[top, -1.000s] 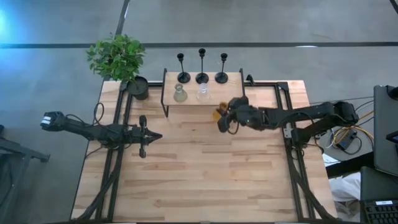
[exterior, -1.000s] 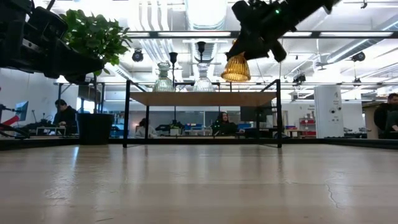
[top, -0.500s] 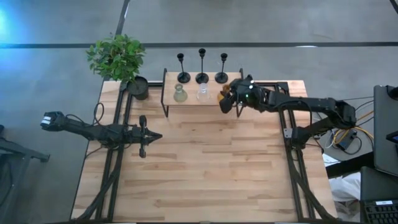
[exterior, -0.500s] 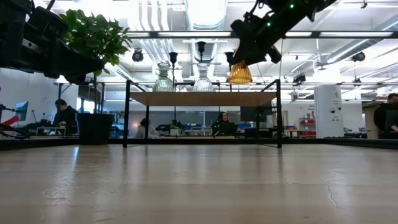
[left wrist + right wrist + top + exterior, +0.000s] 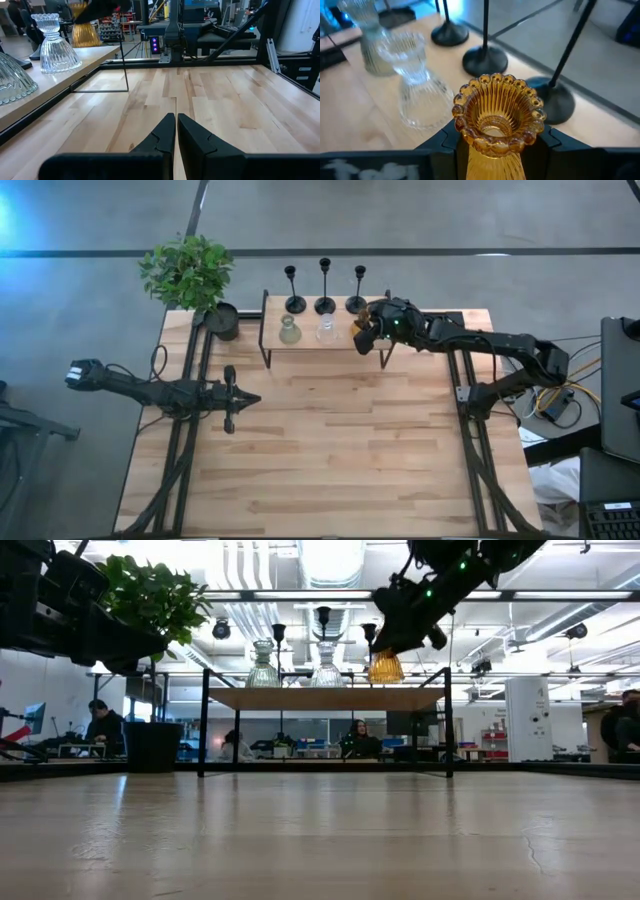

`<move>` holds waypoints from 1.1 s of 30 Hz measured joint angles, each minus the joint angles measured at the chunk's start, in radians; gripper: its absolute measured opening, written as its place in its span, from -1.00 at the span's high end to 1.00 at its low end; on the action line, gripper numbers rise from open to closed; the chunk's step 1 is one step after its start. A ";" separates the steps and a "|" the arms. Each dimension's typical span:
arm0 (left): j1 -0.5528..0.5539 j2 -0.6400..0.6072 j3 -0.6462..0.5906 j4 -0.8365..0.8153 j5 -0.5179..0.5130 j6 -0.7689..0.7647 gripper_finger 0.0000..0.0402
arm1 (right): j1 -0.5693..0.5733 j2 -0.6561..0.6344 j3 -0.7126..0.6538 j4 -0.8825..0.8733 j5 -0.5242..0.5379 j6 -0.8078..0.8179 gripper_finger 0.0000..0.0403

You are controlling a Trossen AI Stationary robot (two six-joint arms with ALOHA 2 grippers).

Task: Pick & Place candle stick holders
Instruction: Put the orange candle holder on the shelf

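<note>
Beyond: wood table [image 5: 330, 450], raised shelf [image 5: 325, 698], apparently seated people [image 5: 100, 725].

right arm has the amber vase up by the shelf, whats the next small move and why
Probably lower it straight down and then open. The right gripper is shut on the amber vase, which hangs just above the right end of the shelf, beside the clear vase and in front of the candle stick holders. The left gripper waits shut over the table.
</note>
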 joint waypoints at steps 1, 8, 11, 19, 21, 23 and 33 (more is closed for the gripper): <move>0.000 0.000 0.000 0.001 0.000 0.000 0.87 | -0.005 0.010 0.000 0.000 -0.013 -0.004 0.40; 0.000 0.000 0.000 0.000 0.000 0.000 0.87 | -0.012 0.077 0.000 0.046 -0.020 -0.046 0.40; 0.000 0.000 0.000 0.000 0.000 0.000 0.87 | -0.011 0.093 0.000 0.072 -0.021 -0.051 0.40; 0.000 0.000 0.000 0.000 0.000 0.000 0.87 | -0.011 0.091 0.002 0.055 -0.020 -0.031 0.40; 0.000 0.000 0.000 0.000 0.000 0.000 0.87 | -0.011 0.084 0.002 0.043 -0.020 -0.029 0.40; 0.000 0.000 0.000 0.000 0.000 0.000 0.87 | -0.010 0.075 0.002 0.021 -0.019 -0.029 0.40; 0.000 0.000 0.000 0.000 0.000 0.000 0.87 | -0.010 0.066 0.002 -0.011 -0.012 -0.010 0.40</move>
